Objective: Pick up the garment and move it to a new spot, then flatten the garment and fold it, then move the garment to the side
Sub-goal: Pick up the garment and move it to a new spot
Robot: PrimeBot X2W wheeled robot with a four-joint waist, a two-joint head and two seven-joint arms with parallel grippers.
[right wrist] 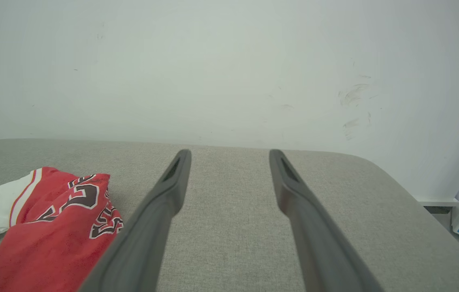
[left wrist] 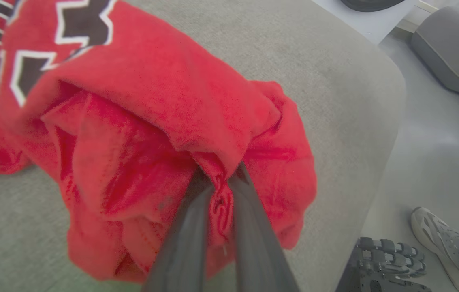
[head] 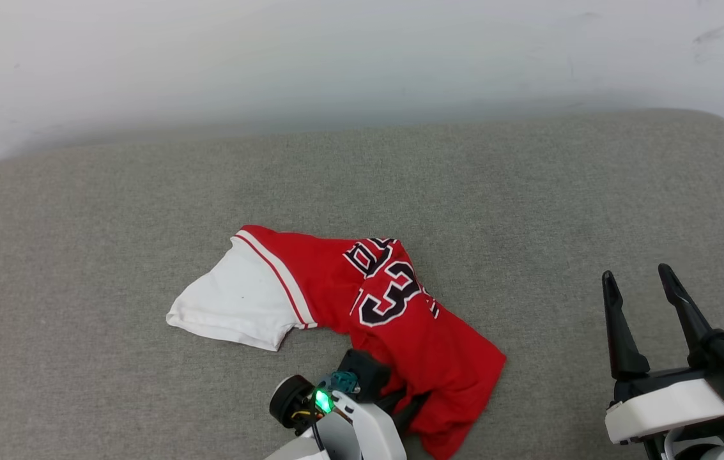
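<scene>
Left wrist view: the left gripper (left wrist: 220, 178) pinches a fold of the crumpled red jersey garment (left wrist: 164, 93) on the grey fabric cushion (head: 528, 191); well apart, the right gripper (head: 636, 275) stands spread. Next, let the fold go.

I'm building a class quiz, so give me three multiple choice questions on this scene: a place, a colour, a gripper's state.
1. Where does the garment lie?
A) on the grey cushion
B) on the floor
C) on a shelf

2. What colour is its sleeve end?
A) blue
B) white
C) black

3. How is the left gripper?
A) wide open
B) shut on the garment
C) shut on nothing

Answers:
1 A, it rests on the cushion.
2 B, the sleeve end is plainly white.
3 B, it pinches a red fold.
</scene>
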